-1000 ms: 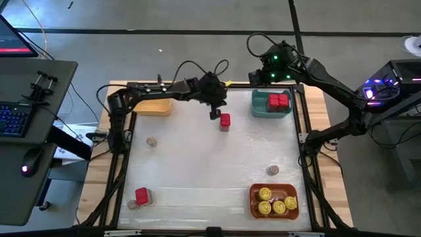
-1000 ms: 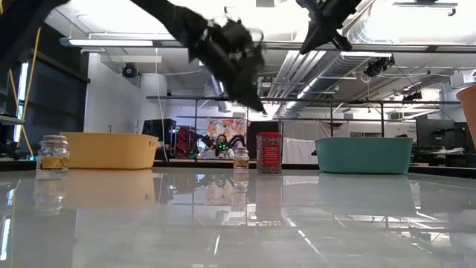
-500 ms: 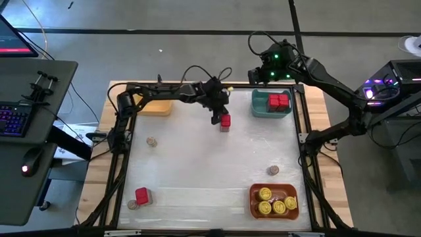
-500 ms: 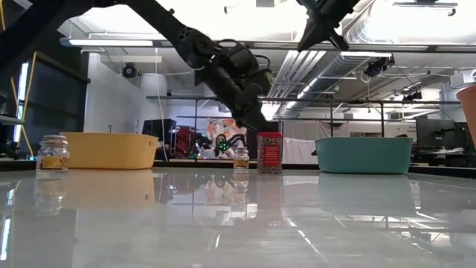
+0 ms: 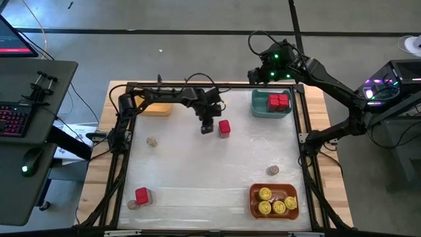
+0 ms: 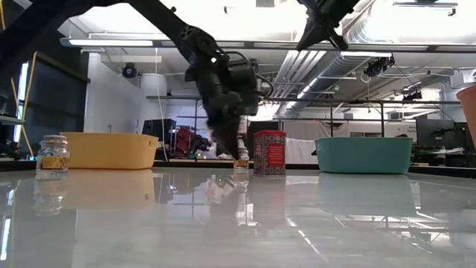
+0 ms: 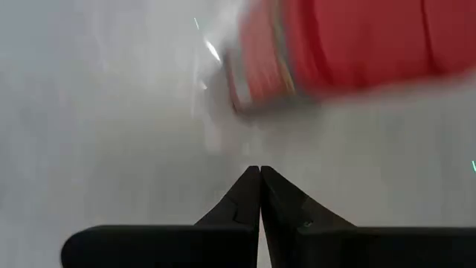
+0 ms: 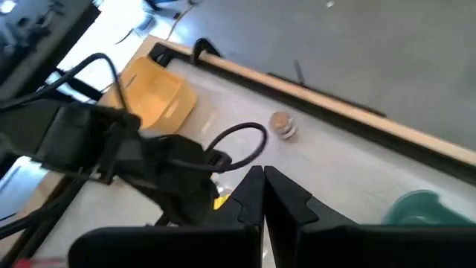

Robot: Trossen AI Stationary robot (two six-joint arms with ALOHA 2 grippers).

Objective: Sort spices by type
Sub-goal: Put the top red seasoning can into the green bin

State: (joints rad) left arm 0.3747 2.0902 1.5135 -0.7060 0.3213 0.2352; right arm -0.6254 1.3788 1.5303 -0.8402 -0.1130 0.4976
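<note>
A red boxy tin stands upright on the table toward the far side, also seen in the low view and the left wrist view. My left gripper is shut and low over the table, just left of that tin and apart from it. My right gripper is shut and hangs high past the far edge, by the teal bin, which holds red tins. Another red tin stands near left. Tan jars stand apart on the table.
The yellow bin sits at the far left, under my left arm. The orange bin at the near right holds several yellow-lidded jars. A dark frame rims the table. The middle of the table is bare.
My left gripper has come down from above the table and moved toward the near and left edges, from behind the red tin to its left side. The tin has shifted a little toward the near edge and stays upright.
</note>
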